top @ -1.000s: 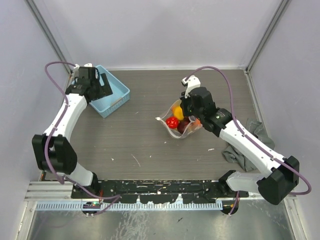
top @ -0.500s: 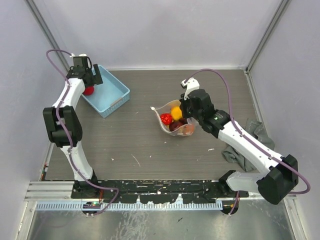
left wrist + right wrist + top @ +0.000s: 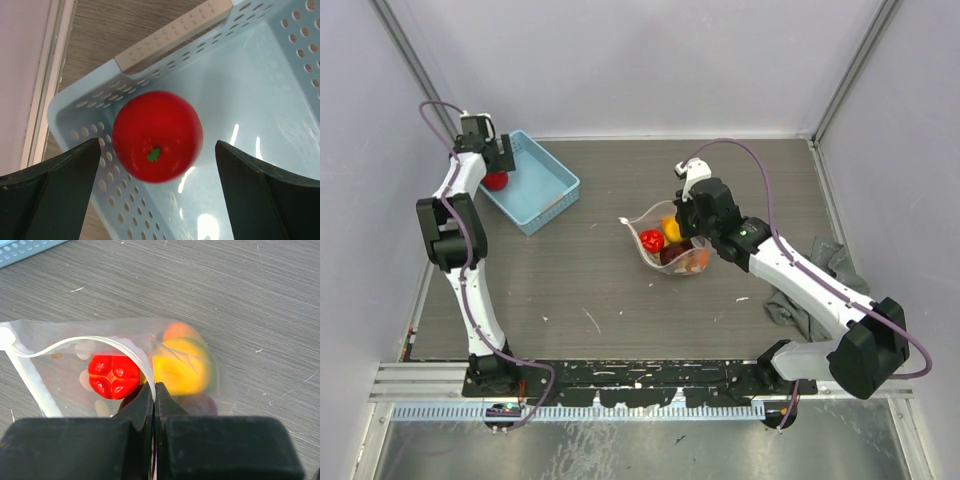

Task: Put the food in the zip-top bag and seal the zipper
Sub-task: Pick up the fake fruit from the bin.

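The clear zip-top bag (image 3: 665,240) lies mid-table, its mouth open to the left. Inside it are a red ribbed fruit (image 3: 651,239), a yellow fruit (image 3: 672,229), a dark red one and an orange one. My right gripper (image 3: 688,222) is shut on the bag's mouth edge. In the right wrist view the jaws (image 3: 154,387) pinch the zipper strip (image 3: 100,342), with the red fruit (image 3: 113,376) and yellow fruit (image 3: 180,366) behind it. My left gripper (image 3: 492,165) is open over the blue basket, above a red apple (image 3: 157,135) that lies on the basket floor.
The light-blue lattice basket (image 3: 545,195) stands at the back left, near the left wall. A grey cloth (image 3: 820,285) lies at the right edge under the right arm. Small white flecks dot the table's front.
My left arm swung to the back-left corner and now hovers over the red apple in the basket. My right gripper moved the bag slightly left, its mouth opening wider.
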### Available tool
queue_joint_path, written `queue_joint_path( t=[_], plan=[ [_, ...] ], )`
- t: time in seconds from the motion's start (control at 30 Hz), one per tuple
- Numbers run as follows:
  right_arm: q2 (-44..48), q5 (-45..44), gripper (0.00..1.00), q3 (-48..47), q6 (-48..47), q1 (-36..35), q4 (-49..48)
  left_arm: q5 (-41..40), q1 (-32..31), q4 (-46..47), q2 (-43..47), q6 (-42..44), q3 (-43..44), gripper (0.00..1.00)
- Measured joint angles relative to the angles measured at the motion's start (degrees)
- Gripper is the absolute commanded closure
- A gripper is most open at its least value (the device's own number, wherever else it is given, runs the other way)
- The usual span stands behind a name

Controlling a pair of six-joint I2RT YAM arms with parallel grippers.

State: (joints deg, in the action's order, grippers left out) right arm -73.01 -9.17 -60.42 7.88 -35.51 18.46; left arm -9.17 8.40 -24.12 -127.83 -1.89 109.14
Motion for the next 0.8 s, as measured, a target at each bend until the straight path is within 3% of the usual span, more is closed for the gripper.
queue_joint_path(
  t=[0.17,0.3,0.67,0.8],
  plan=[
    [-1.09,0.22,1.0,-0.15,0.0,0.0,0.02,1.51,0.39,0.55,-3.8,1.22,2.56,0.0],
    [-1.97,0.28,1.0,-0.46,0.0,0.0,0.2,2.82,0.39,0.66,-5.9,1.64,3.56,0.06],
    [-2.54,0.31,1.0,-0.96,0.0,0.0,0.66,6.29,0.35,0.83,-7.43,2.54,4.11,0.45],
    [-2.54,0.39,1.0,-0.96,0.02,0.0,0.87,8.02,0.35,1.4,-5.6,2.19,1.53,0.49]
  ],
)
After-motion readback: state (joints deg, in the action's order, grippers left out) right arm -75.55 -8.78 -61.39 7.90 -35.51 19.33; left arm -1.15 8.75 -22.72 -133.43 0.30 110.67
